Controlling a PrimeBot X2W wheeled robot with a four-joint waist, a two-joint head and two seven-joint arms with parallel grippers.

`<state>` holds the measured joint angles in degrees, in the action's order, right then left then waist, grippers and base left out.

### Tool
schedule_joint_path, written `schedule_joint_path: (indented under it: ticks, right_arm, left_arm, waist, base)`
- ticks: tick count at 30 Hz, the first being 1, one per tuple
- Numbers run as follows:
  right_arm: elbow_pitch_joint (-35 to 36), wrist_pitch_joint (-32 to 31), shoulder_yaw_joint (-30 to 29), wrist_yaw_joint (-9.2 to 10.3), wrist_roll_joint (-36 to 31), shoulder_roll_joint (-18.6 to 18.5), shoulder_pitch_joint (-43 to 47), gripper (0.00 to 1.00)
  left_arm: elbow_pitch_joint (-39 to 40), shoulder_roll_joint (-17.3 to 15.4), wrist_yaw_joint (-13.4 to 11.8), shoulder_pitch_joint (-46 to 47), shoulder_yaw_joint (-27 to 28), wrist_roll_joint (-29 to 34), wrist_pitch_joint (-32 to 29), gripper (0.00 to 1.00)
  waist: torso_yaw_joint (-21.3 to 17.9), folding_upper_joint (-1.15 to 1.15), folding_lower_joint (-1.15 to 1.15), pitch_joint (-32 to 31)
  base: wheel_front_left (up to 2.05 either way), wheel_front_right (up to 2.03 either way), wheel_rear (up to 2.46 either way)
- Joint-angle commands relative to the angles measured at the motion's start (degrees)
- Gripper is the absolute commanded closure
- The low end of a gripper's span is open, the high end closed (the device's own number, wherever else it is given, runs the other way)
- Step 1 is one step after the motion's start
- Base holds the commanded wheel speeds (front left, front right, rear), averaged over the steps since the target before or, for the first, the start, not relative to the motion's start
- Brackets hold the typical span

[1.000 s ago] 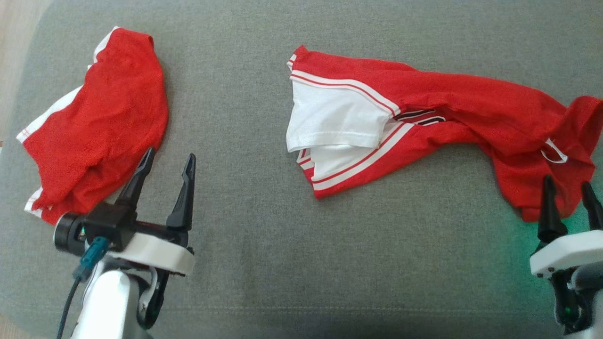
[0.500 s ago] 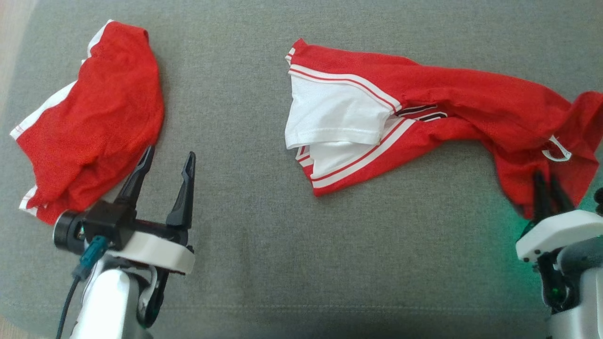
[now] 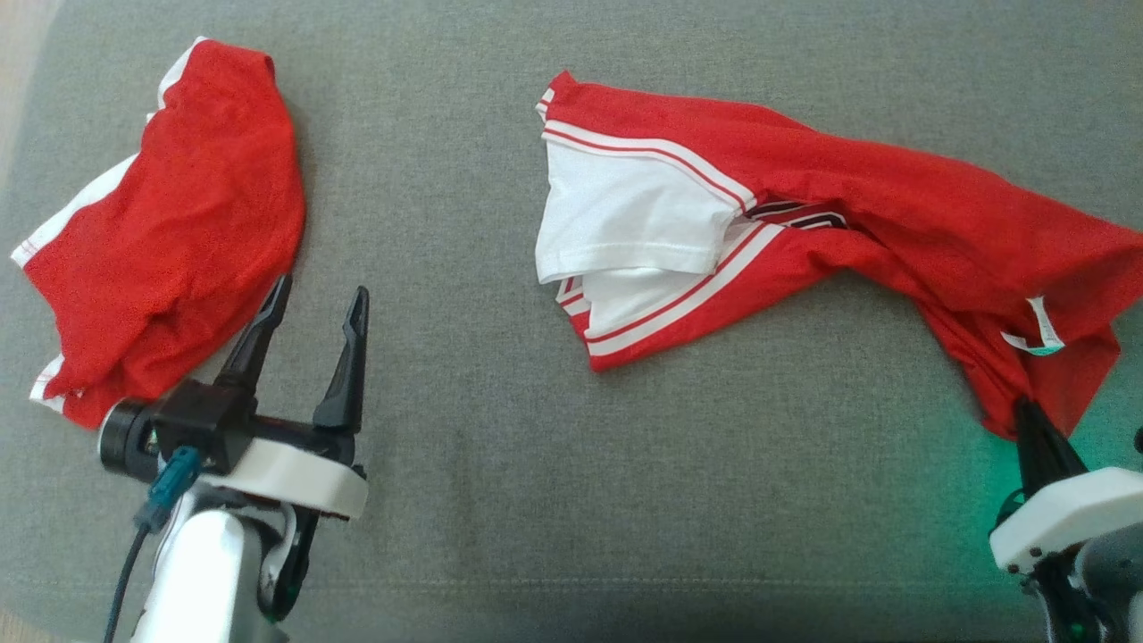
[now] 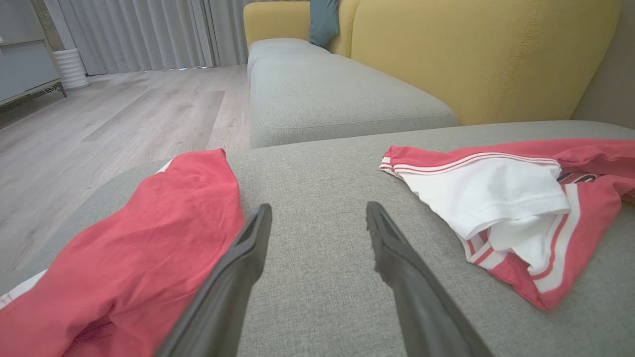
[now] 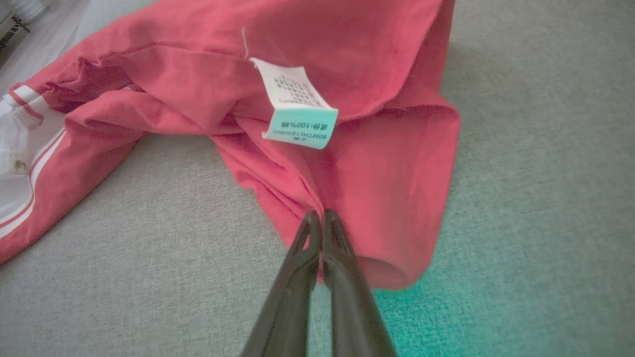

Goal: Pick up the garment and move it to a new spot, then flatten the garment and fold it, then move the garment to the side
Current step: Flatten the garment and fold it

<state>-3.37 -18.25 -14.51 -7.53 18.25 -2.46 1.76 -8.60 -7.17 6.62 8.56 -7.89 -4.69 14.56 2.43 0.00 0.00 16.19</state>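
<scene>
The right pincer (image 5: 318, 218), wide a second ago, now pinches shut on the near hem of the red-and-white garment (image 5: 347, 59), which stretches away ahead of its tips. It can probably let go now. The left pincer (image 3: 314, 302) stands wide, with a second red garment (image 3: 179, 223) just to its left.

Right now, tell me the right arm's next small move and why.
Probably opening its fingers to let go of the cloth. The right end effector is shut on a bunched edge of the striped red garment, while the rest of it lies crumpled on the grey cushion. The tug was to spread the cloth, not to carry it.
</scene>
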Motion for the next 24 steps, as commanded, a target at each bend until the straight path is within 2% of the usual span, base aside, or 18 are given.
schedule_joint_path:
  ticks: [1, 7, 8, 9, 10, 16, 24]
  right_arm:
    - [3.34, -0.71, 1.32, 0.04, 0.3, -0.42, 0.12, 1.0]
    - [7.14, -4.18, 1.13, 0.04, 1.08, -0.42, 3.21, 1.0]
    - [7.71, -4.25, 1.35, 0.04, 1.23, -0.42, 3.47, 0.73]
    - [8.23, -4.25, 1.74, 0.04, 1.43, -0.42, 3.7, 0.13]
    - [8.76, -4.3, 2.22, 0.04, 1.46, -0.42, 3.94, 0.0]
    - [13.23, -1.47, 5.07, 0.04, -0.19, -0.42, 4.41, 0.0]
    - [17.16, 9.04, 6.79, 0.04, -2.09, -0.42, 2.14, 0.0]
  left_arm:
    - [2.12, -0.98, 0.08, 2.1, 2.53, -0.32, 0.44, 0.0]
    - [2.25, -1.06, 0.15, 2.42, 2.57, -0.3, 0.44, 0.0]
    - [2.23, -1.07, 0.16, 2.47, 2.61, -0.31, 0.44, 0.0]
    - [2.22, -1.09, 0.17, 2.49, 2.65, -0.31, 0.44, 0.0]
    - [2.18, -1.12, 0.18, 2.49, 2.7, -0.32, 0.44, 0.0]
    - [1.95, -1.16, 0.21, 2.43, 2.98, -0.34, 0.44, 0.0]
    - [1.94, -1.02, 0.2, 2.26, 3.3, -0.19, 0.44, 0.0]
  waist:
    - [-0.11, 0.0, 0.0, 0.14]
    - [-0.13, 0.0, 0.0, 0.66]
    - [-0.1, 0.0, 0.0, 0.72]
    - [-0.07, 0.0, 0.0, 0.77]
    - [-0.04, 0.0, 0.0, 0.77]
    - [0.07, 0.0, 0.0, 0.51]
    - [0.13, 0.0, 0.0, -0.22]
  base:
    - [0.0, 0.0, 0.0]
    - [0.0, 0.0, 0.0]
    - [0.0, 0.0, 0.0]
    - [0.0, 0.0, 0.0]
    - [0.0, 0.0, 0.0]
    - [0.0, 0.0, 0.0]
    - [0.0, 0.0, 0.0]
